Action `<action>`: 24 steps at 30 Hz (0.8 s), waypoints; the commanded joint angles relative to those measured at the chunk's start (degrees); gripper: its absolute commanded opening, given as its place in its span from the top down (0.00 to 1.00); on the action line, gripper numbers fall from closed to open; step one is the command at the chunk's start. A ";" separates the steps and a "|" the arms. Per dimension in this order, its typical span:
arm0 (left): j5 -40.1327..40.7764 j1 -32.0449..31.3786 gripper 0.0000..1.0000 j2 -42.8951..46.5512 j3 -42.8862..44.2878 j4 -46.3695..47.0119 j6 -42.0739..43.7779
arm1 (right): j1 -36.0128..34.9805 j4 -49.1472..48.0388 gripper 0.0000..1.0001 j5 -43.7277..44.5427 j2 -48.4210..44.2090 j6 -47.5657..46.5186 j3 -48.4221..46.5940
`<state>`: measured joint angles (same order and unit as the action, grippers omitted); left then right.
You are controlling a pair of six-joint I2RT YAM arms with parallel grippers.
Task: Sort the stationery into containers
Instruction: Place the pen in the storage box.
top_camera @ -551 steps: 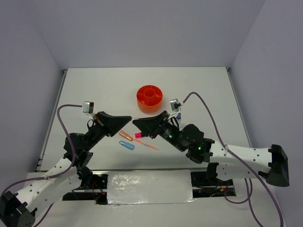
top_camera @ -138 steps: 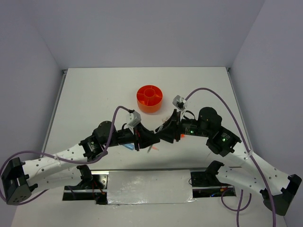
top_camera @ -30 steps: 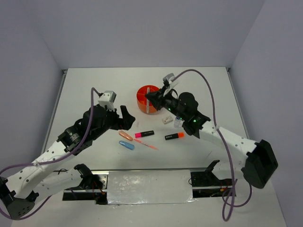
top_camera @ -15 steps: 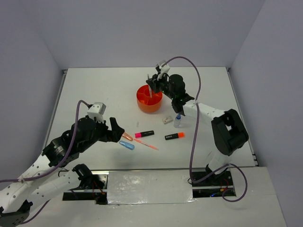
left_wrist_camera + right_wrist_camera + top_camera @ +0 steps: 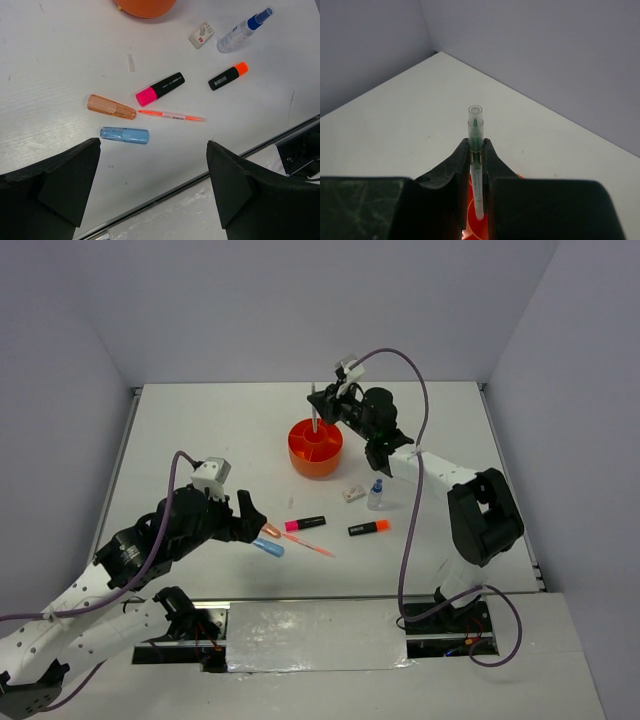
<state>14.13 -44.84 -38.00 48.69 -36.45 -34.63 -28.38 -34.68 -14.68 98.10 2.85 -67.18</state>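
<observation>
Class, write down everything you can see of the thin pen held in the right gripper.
The pen is thin, with a clear, plastic-looking barrel and a see-through cap over a green tip at its upper end. It stands nearly upright, cap end up, pinched about midway between the black fingers of the right gripper, which is shut on it. Its lower end points down over the orange tub; whether it touches the tub cannot be told. Nothing else touches it.
</observation>
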 commanded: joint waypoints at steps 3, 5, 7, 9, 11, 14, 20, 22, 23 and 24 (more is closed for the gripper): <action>-0.24 -0.95 0.01 1.17 -0.26 1.12 0.36 | 1.05 -1.45 1.00 -0.35 4.54 -1.36 -5.15; 0.19 -1.48 0.01 1.87 -0.34 1.11 0.35 | 2.01 -1.80 0.99 -1.40 5.51 -0.66 -5.59; 0.37 -1.74 0.01 2.49 -0.43 1.20 0.27 | 2.36 -2.76 0.97 -2.54 6.13 1.01 -5.25; 0.37 -2.01 0.01 2.84 -0.52 1.29 0.35 | 2.63 -4.34 0.92 -3.51 5.79 1.89 -3.14; 0.46 -2.01 0.01 3.02 -0.61 1.29 0.35 | 2.63 -6.54 0.85 -3.69 5.34 2.50 -0.87; 0.55 -2.09 0.01 3.02 -0.61 1.38 0.18 | 2.63 -8.39 0.72 -5.62 4.38 3.56 1.42; 1.25 -2.09 0.01 2.14 -0.70 1.20 -0.70 | 2.63 -9.79 0.54 -7.30 1.05 5.23 4.68; 2.04 -2.09 0.01 1.44 -0.52 0.85 -1.05 | 2.63 -9.80 0.42 -6.60 -0.97 5.41 6.08; 2.48 -2.09 0.01 1.00 -0.44 0.50 -1.49 | 2.63 -9.36 0.40 -5.98 -3.86 5.67 6.53; 3.00 -2.09 0.01 0.13 -0.09 0.06 -1.75 | 2.54 -7.97 0.34 -5.19 -5.45 6.20 7.32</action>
<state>15.20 -46.68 -36.49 48.36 -36.53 -35.03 -25.67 -39.53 -20.49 100.75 7.99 -60.77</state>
